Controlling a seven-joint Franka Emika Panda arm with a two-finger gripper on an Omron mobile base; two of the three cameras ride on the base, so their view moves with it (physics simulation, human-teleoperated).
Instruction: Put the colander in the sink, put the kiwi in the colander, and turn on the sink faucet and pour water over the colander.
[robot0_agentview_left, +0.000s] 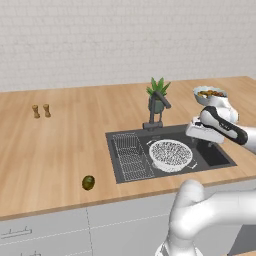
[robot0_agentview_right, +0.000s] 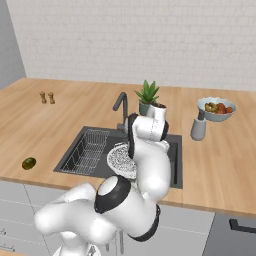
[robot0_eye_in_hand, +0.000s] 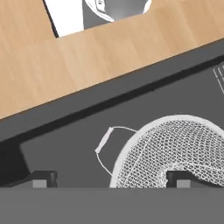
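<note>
White colander (robot0_agentview_left: 171, 154) sits inside the dark sink (robot0_agentview_left: 216, 156), right of the wire rack (robot0_agentview_left: 131, 156). Gripper (robot0_eye_in_hand: 111, 180) hangs spread wide and empty above the colander's rim. Kiwi (robot0_agentview_left: 88, 182) lies lower left on bare wooden counter (robot0_agentview_left: 55, 150), near its front edge.

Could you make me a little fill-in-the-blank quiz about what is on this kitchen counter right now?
1. The colander sits inside the ____.
2. The kiwi lies on the wooden ____, left of the sink.
3. The gripper hangs above the colander with its jaws ____.
4. Behind the sink faucet stands a green potted ____.

Missing words: sink; counter; open; plant
</note>
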